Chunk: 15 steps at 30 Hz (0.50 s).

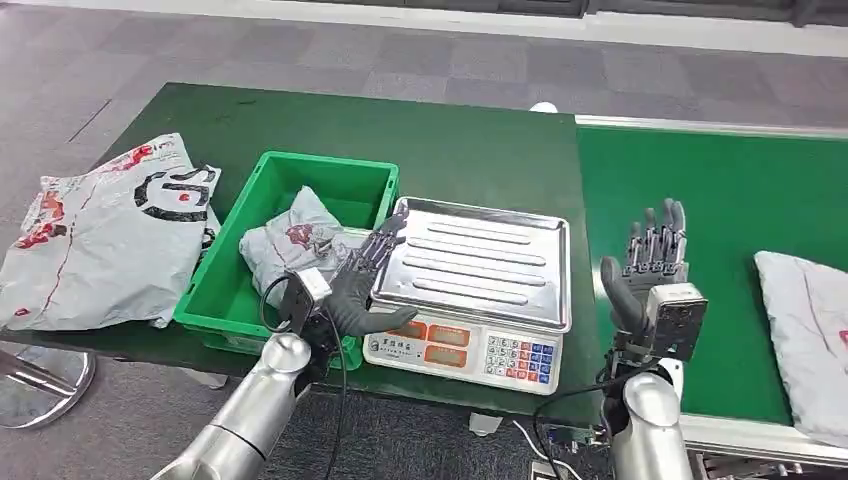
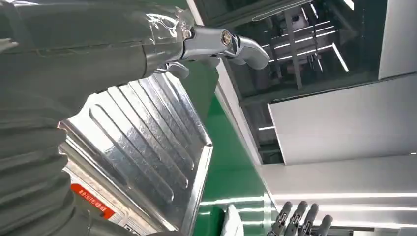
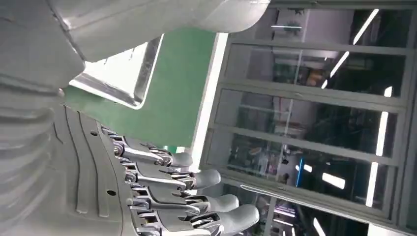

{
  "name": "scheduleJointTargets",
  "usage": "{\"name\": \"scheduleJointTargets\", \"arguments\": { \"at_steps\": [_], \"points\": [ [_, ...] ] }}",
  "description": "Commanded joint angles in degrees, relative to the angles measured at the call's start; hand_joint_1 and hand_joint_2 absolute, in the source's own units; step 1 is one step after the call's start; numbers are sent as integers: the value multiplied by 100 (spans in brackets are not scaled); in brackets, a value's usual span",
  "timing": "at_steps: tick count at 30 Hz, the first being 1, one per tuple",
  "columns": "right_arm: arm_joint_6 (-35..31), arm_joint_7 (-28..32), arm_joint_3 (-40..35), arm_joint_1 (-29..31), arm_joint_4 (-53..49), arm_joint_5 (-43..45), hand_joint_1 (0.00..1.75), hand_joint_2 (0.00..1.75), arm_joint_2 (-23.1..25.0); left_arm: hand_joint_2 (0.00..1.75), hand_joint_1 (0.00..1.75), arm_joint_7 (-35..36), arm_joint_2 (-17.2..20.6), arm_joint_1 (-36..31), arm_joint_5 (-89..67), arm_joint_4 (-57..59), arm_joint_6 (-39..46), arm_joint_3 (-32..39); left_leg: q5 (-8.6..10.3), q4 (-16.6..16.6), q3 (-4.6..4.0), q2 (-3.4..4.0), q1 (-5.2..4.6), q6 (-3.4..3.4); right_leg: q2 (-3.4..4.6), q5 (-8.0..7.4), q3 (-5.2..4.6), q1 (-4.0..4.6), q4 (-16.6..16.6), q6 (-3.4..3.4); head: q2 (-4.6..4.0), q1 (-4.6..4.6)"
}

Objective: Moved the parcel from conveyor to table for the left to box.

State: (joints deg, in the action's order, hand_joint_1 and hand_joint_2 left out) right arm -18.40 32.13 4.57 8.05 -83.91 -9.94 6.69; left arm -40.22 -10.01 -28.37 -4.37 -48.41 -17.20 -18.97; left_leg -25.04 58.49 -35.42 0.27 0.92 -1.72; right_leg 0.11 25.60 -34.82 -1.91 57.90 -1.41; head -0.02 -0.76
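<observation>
So you're basically at the start of a fresh cycle here, nothing picked up yet. Closest to you, the right hand [image 1: 655, 262] is hovering over the near edge of the conveyor [image 1: 720, 200], fingers straight and spread, holding nothing. The left hand [image 1: 365, 275] is likewise open and empty, fingers stretched out over the spot where the scale [image 1: 470, 290] meets the green bin [image 1: 300, 180], right by the scale's steel tray [image 2: 147, 142].

The parcel [image 1: 810, 330] you want is the grey poly bag lying flat on the belt off to the right of the right hand, apart from it, partly cut off by the frame edge. My read: the next move is swinging that right hand outward and down onto the bag, and since it's a floppy flat mailer you'll probably need to pinch a fold or edge rather than grab the whole thing.

Further out, there's already a bagged parcel [image 1: 295, 245] in the bin, and a bigger white bag [image 1: 100, 240] on the dark table [image 1: 450, 140] left of it.
</observation>
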Motion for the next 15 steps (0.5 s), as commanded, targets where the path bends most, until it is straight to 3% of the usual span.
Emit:
{"name": "scheduleJointTargets", "arguments": {
  "at_steps": [1, 8, 15],
  "points": [
    [-80, -62, 145, 133, 110, -61, 0, 175, -52, 175, 0, 22, 42, -204, -32, 319, 20, -6, -1, -4, 9, -4, 3, 8, -4, 1, 12, 6, -7, 13, 0, 0],
    [-548, -471, 589, 343, 582, -567, 0, 175, -367, 175, 0, 22, 81, -138, -33, 252, 1, -38, 0, -8, 15, -4, 1, 10, -5, 0, 17, 5, -11, 13, 0, 0],
    [-1234, -971, 1477, 1312, 2017, -1691, 0, 175, -1013, 175, 0, 22, 34, -293, -88, 470, 94, -123, 0, -2, 10, -5, -1, 13, -4, -4, 16, 2, -11, 9, 0, 0]
  ]
}}
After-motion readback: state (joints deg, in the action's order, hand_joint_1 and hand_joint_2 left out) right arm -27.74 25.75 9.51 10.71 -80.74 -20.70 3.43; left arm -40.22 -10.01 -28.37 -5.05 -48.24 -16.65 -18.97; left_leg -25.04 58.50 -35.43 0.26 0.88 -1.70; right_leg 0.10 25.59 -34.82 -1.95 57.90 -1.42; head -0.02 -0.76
